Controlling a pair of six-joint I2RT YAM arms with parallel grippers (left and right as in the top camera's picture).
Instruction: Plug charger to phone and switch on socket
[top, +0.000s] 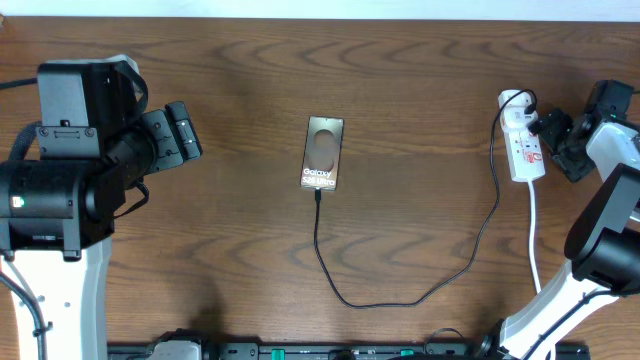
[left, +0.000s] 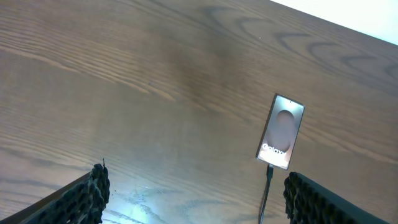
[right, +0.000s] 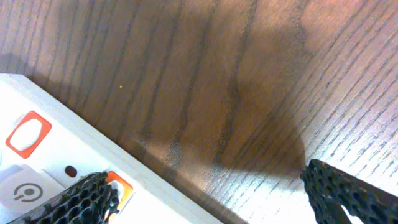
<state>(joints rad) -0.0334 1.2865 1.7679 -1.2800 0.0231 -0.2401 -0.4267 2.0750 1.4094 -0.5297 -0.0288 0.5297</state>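
Saw charger seemingly seated in phone, desk centre. Judged switch-on step in hand. Found right gripper spread over socket, left gripper spread, empty. Needed next: accurate press on red switch.

Left arm black and white; left pincer fingers black, knobbly.

A dark wood-grain table fills the overhead frame. At centre lies a phone, face up and lengthwise. The charger meets the phone's lower edge, loops toward the bottom of the frame, then climbs to the socket, which lies flat at upper right. A white cord trails from it toward the lower right.
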